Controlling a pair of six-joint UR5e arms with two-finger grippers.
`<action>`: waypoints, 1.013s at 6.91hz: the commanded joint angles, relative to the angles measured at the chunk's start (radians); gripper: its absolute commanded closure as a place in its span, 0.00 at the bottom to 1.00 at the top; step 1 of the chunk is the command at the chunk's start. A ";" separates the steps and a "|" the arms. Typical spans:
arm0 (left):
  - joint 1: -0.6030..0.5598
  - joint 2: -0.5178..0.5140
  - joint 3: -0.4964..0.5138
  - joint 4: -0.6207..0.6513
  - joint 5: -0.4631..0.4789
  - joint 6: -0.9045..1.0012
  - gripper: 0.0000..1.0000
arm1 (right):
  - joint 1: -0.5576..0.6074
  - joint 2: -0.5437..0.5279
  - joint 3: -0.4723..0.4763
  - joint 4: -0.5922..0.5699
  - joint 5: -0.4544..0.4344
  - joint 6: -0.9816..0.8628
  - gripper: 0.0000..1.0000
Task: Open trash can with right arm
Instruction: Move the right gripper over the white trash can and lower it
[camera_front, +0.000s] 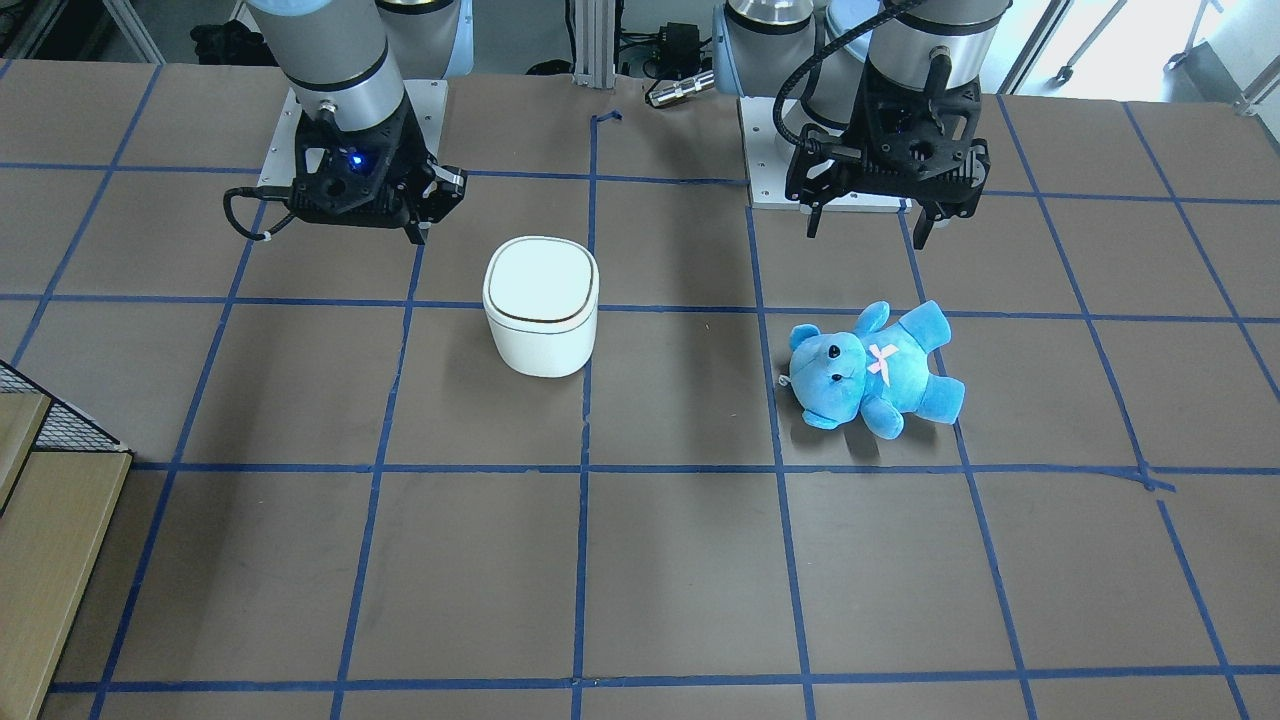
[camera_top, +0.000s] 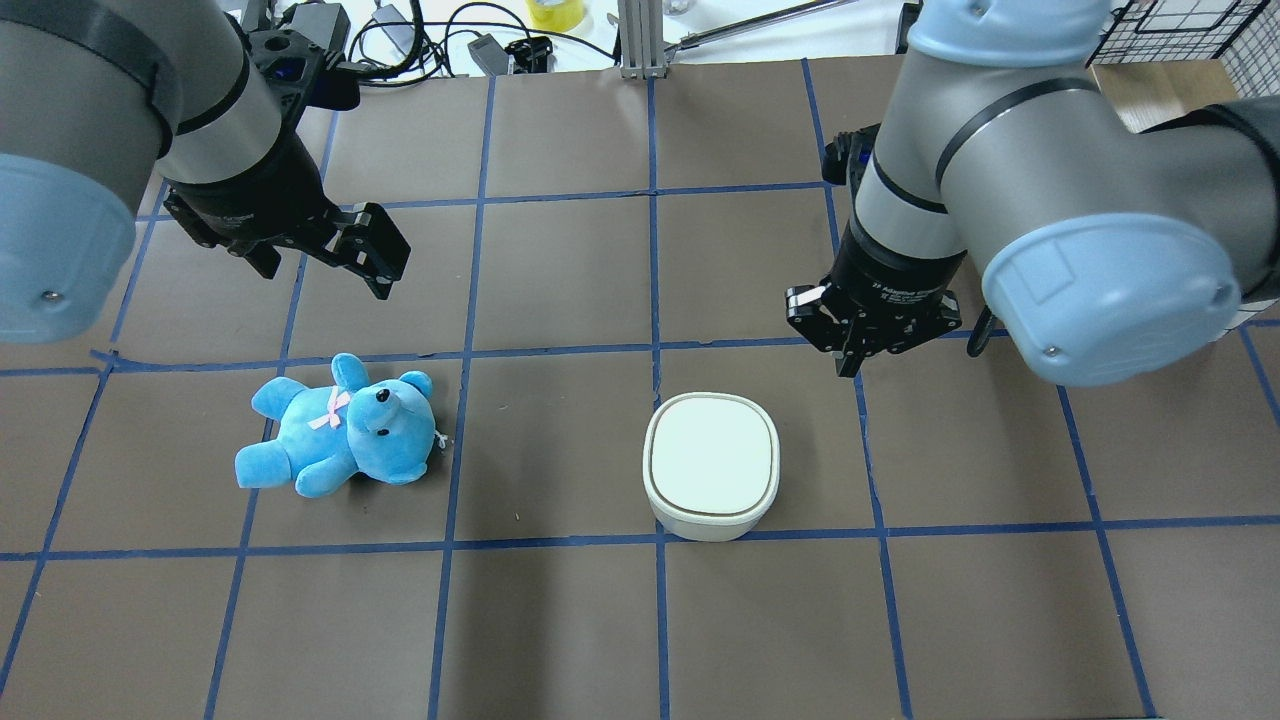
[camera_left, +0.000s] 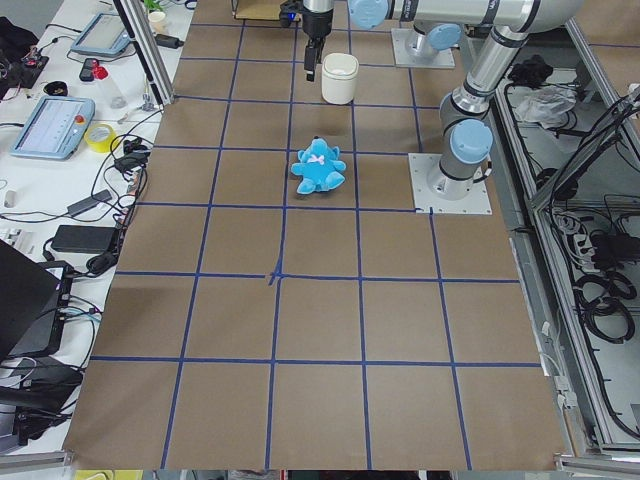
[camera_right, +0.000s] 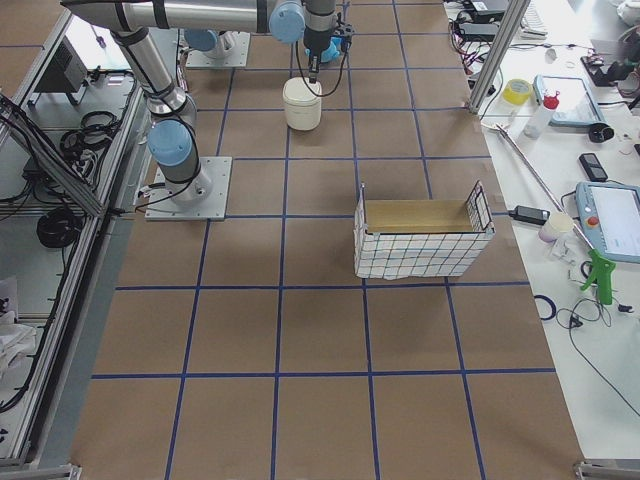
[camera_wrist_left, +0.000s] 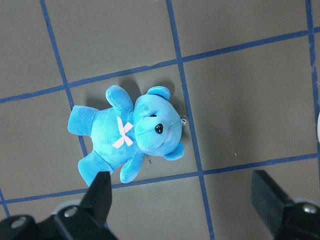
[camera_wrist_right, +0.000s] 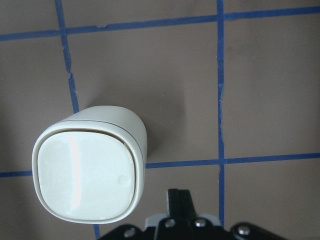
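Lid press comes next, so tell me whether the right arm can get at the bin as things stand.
Probably yes. The right tool hangs close beside the closed bin with nothing between them or on top; the bear lies far aside.

Bright, even light from overhead, shadows soft all round. In the front-facing view daylight blows out white at one o'clock. The trash can (camera_wrist_right: 85, 172) lid carries a pale sheen streak (faint). At six o'clock, the left gripper (camera_wrist_left: 181, 180) shows fingers (camera_wrist_left: 100, 197) blurred, out of focus.
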 joint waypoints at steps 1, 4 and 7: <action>0.000 0.000 0.000 0.000 0.000 0.000 0.00 | 0.069 0.059 0.048 -0.095 0.009 0.078 1.00; 0.000 0.000 0.000 0.000 0.000 0.000 0.00 | 0.092 0.074 0.112 -0.157 0.042 0.112 1.00; 0.000 0.000 0.000 0.000 0.000 0.000 0.00 | 0.092 0.077 0.151 -0.186 0.059 0.115 1.00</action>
